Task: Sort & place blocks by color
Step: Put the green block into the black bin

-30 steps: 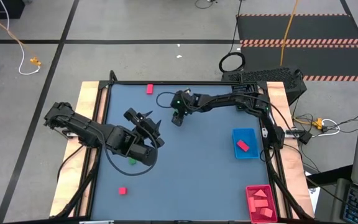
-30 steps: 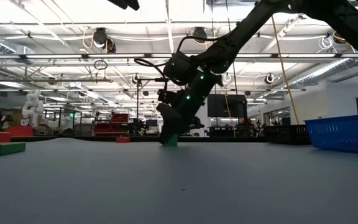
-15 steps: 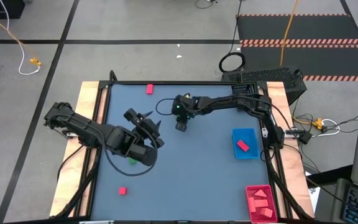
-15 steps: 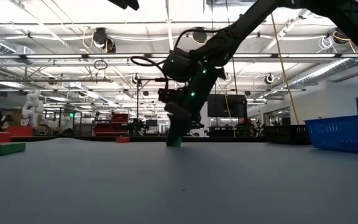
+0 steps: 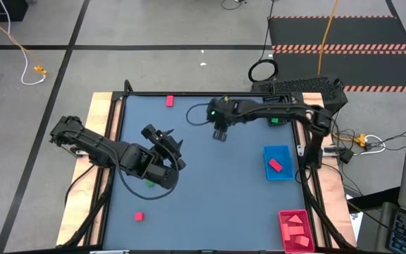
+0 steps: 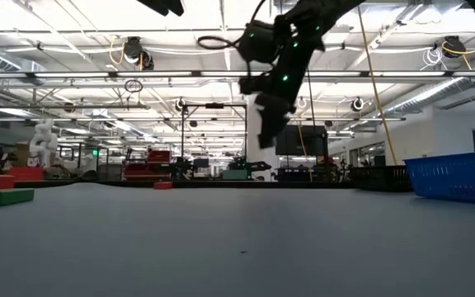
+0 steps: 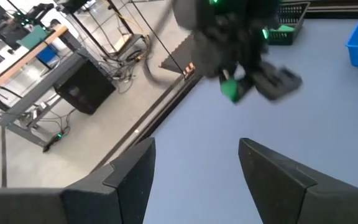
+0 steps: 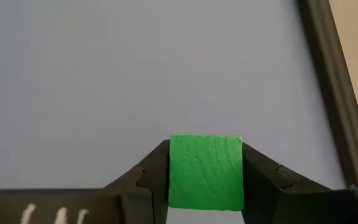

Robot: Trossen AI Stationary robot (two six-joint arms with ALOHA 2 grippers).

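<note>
My right gripper (image 5: 220, 135) hangs over the far middle of the table, raised well above it in the low view (image 6: 262, 136), and is shut on a green cube (image 8: 205, 171), which also shows in the left wrist view (image 7: 230, 90). My left gripper (image 5: 172, 146) waits open over the table's left half, its fingers (image 7: 194, 168) empty. Loose blocks lie flat on the table: a red one (image 5: 169, 101) near the far edge, a red one (image 5: 139, 216) near the near edge, and a green one (image 5: 149, 183) beside the left arm. My right gripper pinches the green cube between its two fingers, one pad on each of two opposite side faces (image 8: 173, 168). The fingers come from above, pointing down. The cube is lifted clear of the table and sits level between the fingertips.
A blue tray (image 5: 278, 163) on the table's right side holds a red block (image 5: 275, 165). A red tray (image 5: 296, 230) at the near right corner holds several red blocks. A black raised rim (image 5: 210, 93) frames the table. Open tabletop lies between the arms and the near edge.
My right gripper has risen from the table with the green cube, lifting it clear, and has moved toward the table's right edge. It has closed on the cube. My left arm has kept still.
</note>
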